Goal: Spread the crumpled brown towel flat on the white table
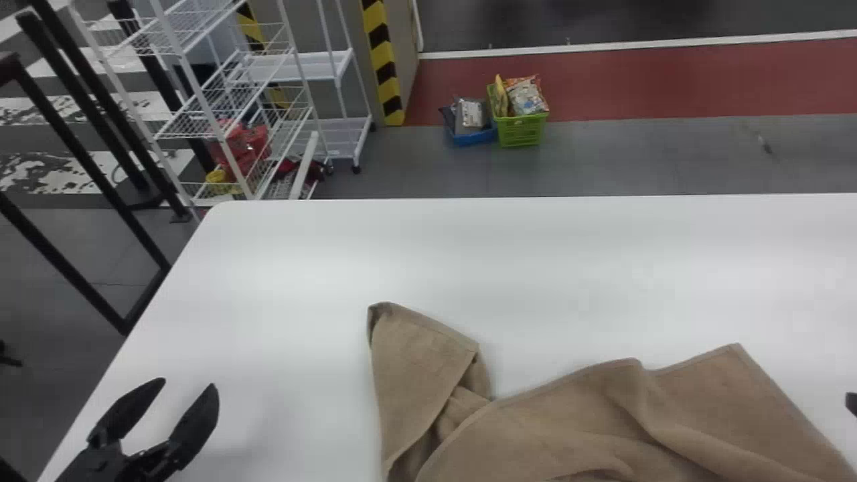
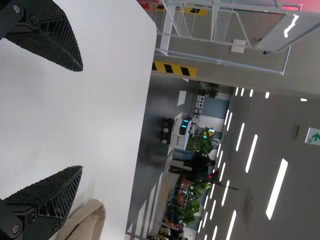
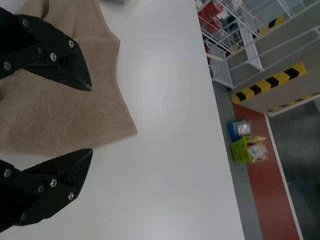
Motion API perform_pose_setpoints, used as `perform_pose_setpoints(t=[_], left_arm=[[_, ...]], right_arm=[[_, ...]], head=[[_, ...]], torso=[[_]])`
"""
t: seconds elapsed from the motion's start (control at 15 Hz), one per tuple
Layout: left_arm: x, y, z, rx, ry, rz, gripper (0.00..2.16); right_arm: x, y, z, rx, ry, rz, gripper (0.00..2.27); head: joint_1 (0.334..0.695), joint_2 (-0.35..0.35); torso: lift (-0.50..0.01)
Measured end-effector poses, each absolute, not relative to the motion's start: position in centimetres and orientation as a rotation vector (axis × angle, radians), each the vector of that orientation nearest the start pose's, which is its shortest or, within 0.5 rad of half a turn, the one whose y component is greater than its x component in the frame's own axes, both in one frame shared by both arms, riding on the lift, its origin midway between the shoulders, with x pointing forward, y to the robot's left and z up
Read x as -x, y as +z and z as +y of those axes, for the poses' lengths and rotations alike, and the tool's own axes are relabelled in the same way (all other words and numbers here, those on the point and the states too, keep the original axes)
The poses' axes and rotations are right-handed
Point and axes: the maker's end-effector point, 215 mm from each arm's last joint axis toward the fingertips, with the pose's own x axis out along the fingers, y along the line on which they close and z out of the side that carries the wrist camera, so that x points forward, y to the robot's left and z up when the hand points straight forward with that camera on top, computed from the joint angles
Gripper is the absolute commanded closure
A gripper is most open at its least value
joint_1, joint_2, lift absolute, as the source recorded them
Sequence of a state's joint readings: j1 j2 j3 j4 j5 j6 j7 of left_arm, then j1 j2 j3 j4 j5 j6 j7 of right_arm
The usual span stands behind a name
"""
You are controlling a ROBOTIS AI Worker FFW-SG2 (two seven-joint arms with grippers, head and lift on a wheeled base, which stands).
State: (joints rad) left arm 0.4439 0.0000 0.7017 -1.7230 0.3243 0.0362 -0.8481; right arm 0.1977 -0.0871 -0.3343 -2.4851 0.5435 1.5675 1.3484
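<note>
Brown towel (image 1: pixel 556 428) part spread; folding at left end outstanding

Left gripper (image 1: pixel 188 383): released, fingers apart, nothing between them; positioned at the left of the white table (image 1: pixel 281 288), apart from the towel. Right gripper (image 3: pixel 92 119): likewise released and empty, near the towel's right-hand part.

Towel: lying on the table, between the two grippers. Its right-hand portion is opened out to a broad sheet, with a far corner (image 1: pixel 735 351) pointing away from the robot. Soft ridges cross this portion. At the left end a flap (image 1: pixel 415 375) is doubled over, with cloth bunched beside it.

Assessment: roughly half done. Outstanding, in my judgement: open the left flap, draw that end outward, then smooth the ridges. Condition of the near edge cannot be determined.
</note>
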Motion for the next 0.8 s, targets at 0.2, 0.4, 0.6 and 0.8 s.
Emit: perform_pose_setpoints(t=[0.2, 0.4, 0.6, 0.8], left_arm=[[-34.9, -41.3, 44.4, 0.182, -0.138, 0.13, 0.12], [-34.7, -40.9, 44.2, 0.178, -0.147, 0.126, 0.12], [-34.4, -40.6, 44.1, 0.176, -0.155, 0.125, 0.12], [-33.9, -40.4, 44.6, 0.176, -0.145, 0.124, 0.12]], right_arm=[[-37.5, -33.7, -26.2, -0.257, 0.423, 0.746, 0.08], [-41.8, -31.9, -25.3, -0.08, 0.473, 0.659, 0.1], [-46.7, -33.2, -23.7, -0.01, 0.482, 0.726, 0.11], [-48.1, -36.9, -22.0, -0.138, 0.417, 0.926, 0.12]], head=[[0.695, 0.283], [0.695, 0.277], [0.695, 0.276], [0.695, 0.295]], torso=[[-0.123], [-0.123], [-0.123], [-0.123]])
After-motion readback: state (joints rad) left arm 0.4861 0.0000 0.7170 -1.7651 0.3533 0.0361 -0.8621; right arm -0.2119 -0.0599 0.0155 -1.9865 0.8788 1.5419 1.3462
